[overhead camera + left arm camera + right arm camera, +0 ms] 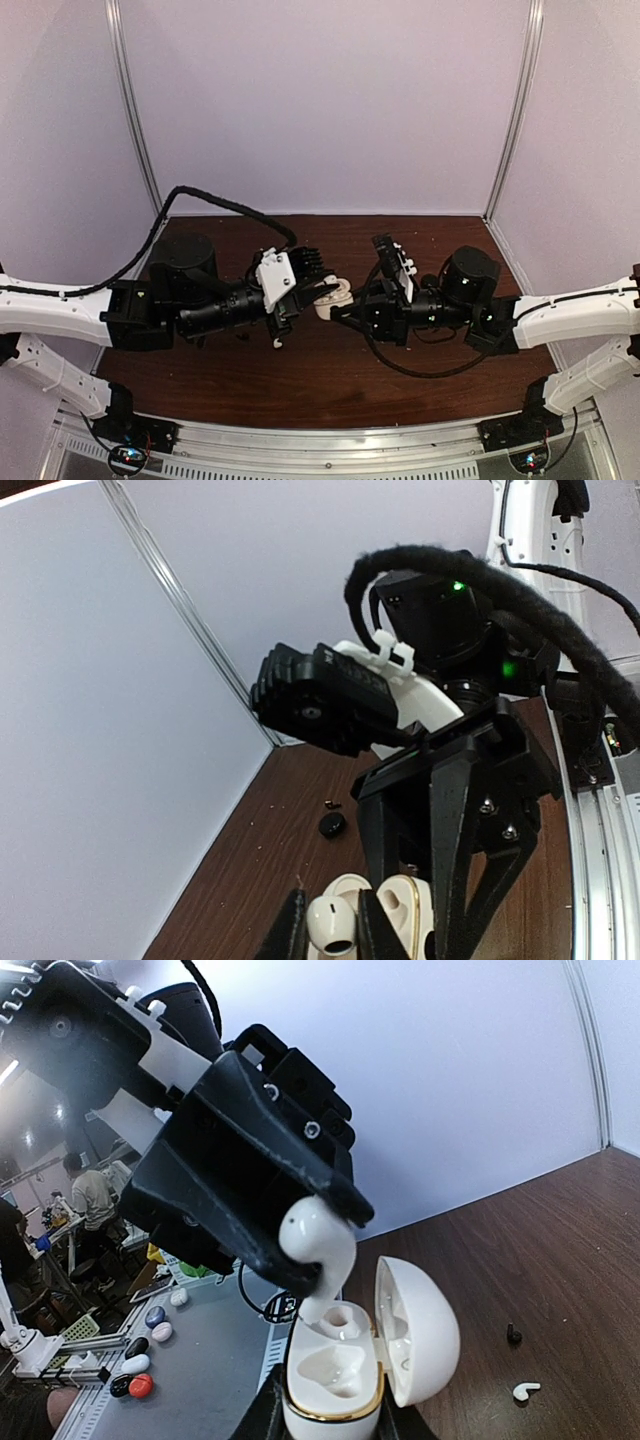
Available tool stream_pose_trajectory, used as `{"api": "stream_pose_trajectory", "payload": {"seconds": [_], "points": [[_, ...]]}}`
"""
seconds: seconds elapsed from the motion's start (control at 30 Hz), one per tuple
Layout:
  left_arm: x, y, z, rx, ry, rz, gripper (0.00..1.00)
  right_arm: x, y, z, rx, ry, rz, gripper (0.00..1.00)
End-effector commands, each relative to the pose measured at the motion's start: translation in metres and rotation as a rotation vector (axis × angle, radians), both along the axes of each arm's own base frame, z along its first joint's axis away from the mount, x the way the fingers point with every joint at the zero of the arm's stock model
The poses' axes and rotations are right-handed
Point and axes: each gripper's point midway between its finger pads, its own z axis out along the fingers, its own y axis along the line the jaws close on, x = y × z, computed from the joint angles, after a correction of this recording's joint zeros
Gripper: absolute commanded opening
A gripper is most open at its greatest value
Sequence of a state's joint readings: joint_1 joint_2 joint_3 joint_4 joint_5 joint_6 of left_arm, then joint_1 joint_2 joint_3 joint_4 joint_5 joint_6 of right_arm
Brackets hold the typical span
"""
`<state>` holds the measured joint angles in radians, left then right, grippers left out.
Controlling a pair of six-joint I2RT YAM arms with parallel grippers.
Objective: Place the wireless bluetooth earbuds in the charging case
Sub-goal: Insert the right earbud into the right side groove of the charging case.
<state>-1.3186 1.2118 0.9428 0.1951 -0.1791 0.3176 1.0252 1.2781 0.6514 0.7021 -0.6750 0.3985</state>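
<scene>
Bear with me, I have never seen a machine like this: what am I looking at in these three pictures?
It is a robot with a left arm and a right arm, bolted to a brown table. One picture looks down from above. The other two come from a camera on each wrist. The left tool pinches a white earbud right over the open charging case, which the right tool grips. On the table lie a black earbud and a second white earbud.
</scene>
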Motion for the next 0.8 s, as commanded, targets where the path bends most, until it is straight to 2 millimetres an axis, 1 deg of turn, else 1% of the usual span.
{"api": "stream_pose_trajectory", "payload": {"seconds": [0.0,0.4,0.77], "points": [[-0.003,-0.009,0.025,-0.057,-0.055,-0.007,0.15,-0.003,0.003,0.023,0.061,-0.017,0.026,0.00],[-0.001,-0.019,0.016,-0.018,-0.068,0.007,0.15,-0.008,0.002,0.027,0.062,-0.045,0.043,0.00],[-0.001,-0.026,0.010,0.008,-0.059,0.004,0.15,0.001,-0.002,0.033,0.063,-0.068,-0.028,0.00]]}}
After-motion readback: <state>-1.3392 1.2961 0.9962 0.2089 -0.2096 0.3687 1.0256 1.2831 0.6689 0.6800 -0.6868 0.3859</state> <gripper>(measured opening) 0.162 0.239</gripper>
